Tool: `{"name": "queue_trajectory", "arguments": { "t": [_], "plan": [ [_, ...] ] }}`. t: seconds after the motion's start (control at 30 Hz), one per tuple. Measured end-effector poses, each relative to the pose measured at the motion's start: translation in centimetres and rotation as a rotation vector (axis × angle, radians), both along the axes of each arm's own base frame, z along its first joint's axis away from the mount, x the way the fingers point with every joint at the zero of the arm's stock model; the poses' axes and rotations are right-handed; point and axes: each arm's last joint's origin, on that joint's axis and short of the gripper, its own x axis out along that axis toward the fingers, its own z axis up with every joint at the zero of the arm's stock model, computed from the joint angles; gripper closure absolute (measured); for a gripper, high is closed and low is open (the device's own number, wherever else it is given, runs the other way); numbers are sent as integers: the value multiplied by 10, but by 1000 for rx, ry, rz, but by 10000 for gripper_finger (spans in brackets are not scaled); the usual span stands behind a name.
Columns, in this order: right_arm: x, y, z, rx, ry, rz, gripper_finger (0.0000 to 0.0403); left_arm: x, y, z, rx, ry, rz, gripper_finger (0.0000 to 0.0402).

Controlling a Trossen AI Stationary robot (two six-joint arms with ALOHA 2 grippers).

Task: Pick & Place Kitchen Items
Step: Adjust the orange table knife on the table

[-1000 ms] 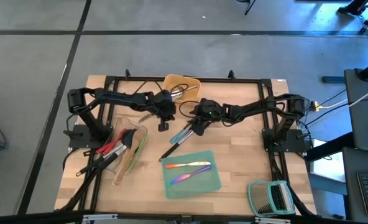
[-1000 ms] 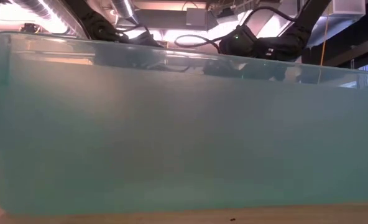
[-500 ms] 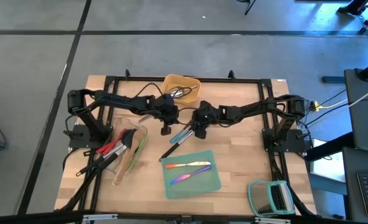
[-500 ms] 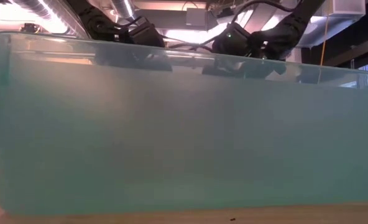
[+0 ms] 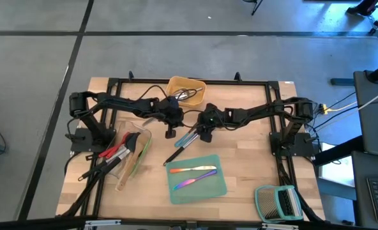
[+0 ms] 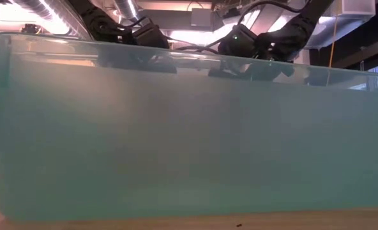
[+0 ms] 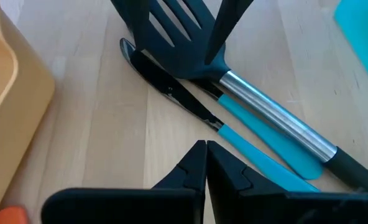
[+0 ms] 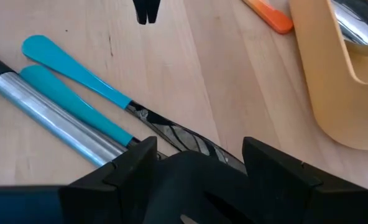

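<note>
A black slotted turner (image 5: 175,155) with a steel neck (image 7: 277,118) lies slantwise at the table's middle, beside two blue-handled pieces of cutlery (image 7: 252,155). My right gripper (image 5: 200,134) is open and slants down over the turner's head (image 8: 196,180), one finger on either side of it. My left gripper (image 5: 170,133) is shut and hangs just left of these tools, its tips (image 7: 206,144) above bare wood near the blue handles. My right gripper's fingers (image 8: 134,163) stand close on both sides of the turner's head (image 8: 193,168), slanting down from the table's right. Whether they touch it I cannot tell. The turner lies flat on the table.
The yellow tray (image 5: 192,83) with a steel scoop stands at the far middle, an orange handle (image 8: 268,15) on the wood near it. A teal tray (image 5: 214,185) holds iridescent cutlery. A clear tray (image 5: 144,137) of utensils sits left, the green-framed rack (image 5: 278,203) near right.
My left gripper has come a little away from the yellow tray toward the near edge and then kept still. My right gripper has tipped in place over the turner's head. The tools on the table lie as before.
</note>
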Motion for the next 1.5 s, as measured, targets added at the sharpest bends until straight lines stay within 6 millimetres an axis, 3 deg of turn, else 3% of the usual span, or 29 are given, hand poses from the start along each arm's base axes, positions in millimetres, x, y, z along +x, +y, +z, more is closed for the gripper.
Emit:
{"name": "queue_trajectory", "arguments": {
  "t": [0.4,0.57,0.8,1.03,1.2,1.33,1.5],
  "plan": [
    [0,2,0,21,-3,21,163,0,0,0,-10,0,13,394],
    [1,6,0,18,-2,36,163,-2,-3,9,-24,-21,36,399],
    [1,7,0,13,-1,44,163,-16,-23,43,-8,-40,17,397],
    [1,7,0,0,5,55,163,-53,-47,86,-95,198,91,398],
    [2,7,1,-6,-8,59,163,-67,-62,100,-30,252,182,400],
    [5,7,3,-21,-45,69,163,-60,-51,99,43,206,257,399],
    [7,7,6,-35,-78,77,163,-48,-15,73,62,297,431,400]
  ]
}}
